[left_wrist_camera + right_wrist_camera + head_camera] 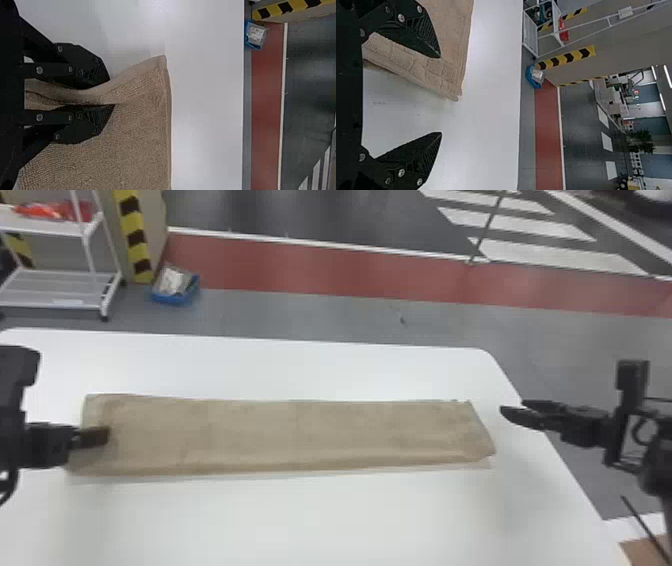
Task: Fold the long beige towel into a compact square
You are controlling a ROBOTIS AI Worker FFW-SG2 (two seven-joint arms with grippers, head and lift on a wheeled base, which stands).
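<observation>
Head view: long beige towel (pixel 295 435) laid flat as a long strip on the white table (pixel 310 520), running from the left tool (pixel 103 436) most of the way to the right tool (pixel 512 408). Left tool is at the towel's left end, its tips over the cloth. Right tool sits just past the other end, near it but apart.

Left wrist view: left tool (pixel 112 92) has its two fingers close together with a raised ridge of towel pinched between them. Ridge carries on past the fingertips to a corner; flatter cloth spreads beside and beneath one finger. Grip state: closed on towel, the gap only as wide as the bunched cloth.

Right wrist view: right tool (pixel 441 96) is wide open, holding nothing (bare table between the fingertips). Towel end shows behind one finger, well apart from the other; its corner lies beyond the first fingertip.

Background: blue bin (pixel 175 290) on the floor, out past the table's far edge, well apart from both tools. White cart (pixel 57 290) on the floor too, beyond the left tool.
</observation>
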